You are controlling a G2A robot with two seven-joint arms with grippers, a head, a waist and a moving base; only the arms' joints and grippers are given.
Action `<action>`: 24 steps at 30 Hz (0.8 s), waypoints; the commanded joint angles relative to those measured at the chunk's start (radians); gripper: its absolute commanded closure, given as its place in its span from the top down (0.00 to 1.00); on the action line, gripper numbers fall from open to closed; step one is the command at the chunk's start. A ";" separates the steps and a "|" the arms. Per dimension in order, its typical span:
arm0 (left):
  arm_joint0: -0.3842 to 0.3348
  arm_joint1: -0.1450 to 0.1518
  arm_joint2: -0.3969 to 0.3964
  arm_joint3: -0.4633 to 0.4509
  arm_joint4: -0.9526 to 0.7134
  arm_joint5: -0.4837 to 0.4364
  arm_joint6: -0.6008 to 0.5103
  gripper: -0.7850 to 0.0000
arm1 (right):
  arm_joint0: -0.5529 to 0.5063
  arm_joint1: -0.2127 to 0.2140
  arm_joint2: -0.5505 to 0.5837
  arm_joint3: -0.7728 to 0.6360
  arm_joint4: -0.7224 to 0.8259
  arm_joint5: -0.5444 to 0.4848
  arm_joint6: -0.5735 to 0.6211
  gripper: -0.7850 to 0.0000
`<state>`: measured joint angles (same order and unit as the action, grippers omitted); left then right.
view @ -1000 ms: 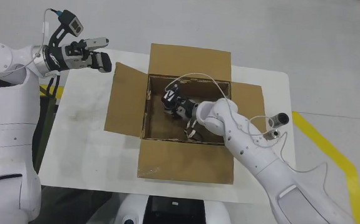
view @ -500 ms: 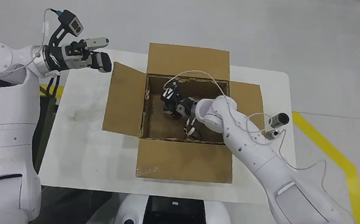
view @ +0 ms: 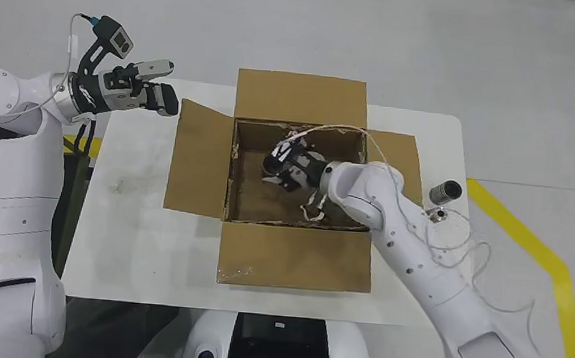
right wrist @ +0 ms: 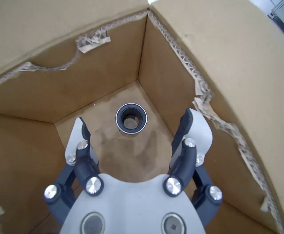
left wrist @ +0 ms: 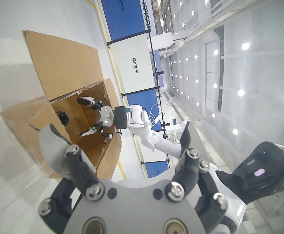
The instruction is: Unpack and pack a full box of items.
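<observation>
Down in a corner of the open brown cardboard box (view: 203, 173) stands a short black silver-rimmed tube (right wrist: 131, 121). Right gripper (left wrist: 82, 117) hangs above it, wide open, empty. Left gripper (view: 166, 84) hovers outside, wide open, empty too.

From above, the right arm (view: 369, 192) hides part of the box (view: 292, 260) floor from us; the dark ring (right wrist: 131, 121) is a short black tube.

I had the box (view: 296, 265) on the table (view: 114, 227), its flaps spread outward. A short tube stood on the box floor near a corner, with the right gripper (right wrist: 134, 116) inside the box above it. The left gripper (view: 164, 84) hung outside, beyond the left flap.
</observation>
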<state>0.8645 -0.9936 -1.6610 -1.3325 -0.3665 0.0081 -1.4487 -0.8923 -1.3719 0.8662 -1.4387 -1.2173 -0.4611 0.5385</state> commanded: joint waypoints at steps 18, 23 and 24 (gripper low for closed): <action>0.000 0.000 0.000 0.000 0.000 0.000 0.000 1.00 | -0.368 0.091 0.331 -0.402 0.017 -0.040 -0.096 0.99; 0.000 0.000 0.000 0.000 0.000 0.000 0.000 1.00 | -0.463 0.105 0.398 -0.472 0.011 -0.022 -0.139 1.00; 0.000 0.000 0.000 0.000 0.000 0.000 0.000 1.00 | -0.490 0.109 0.416 -0.490 0.006 -0.015 -0.149 1.00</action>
<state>0.8645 -0.9936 -1.6610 -1.3325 -0.3665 0.0081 -1.4487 -1.3585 -1.2663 1.2662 -1.9134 -1.2072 -0.4816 0.3973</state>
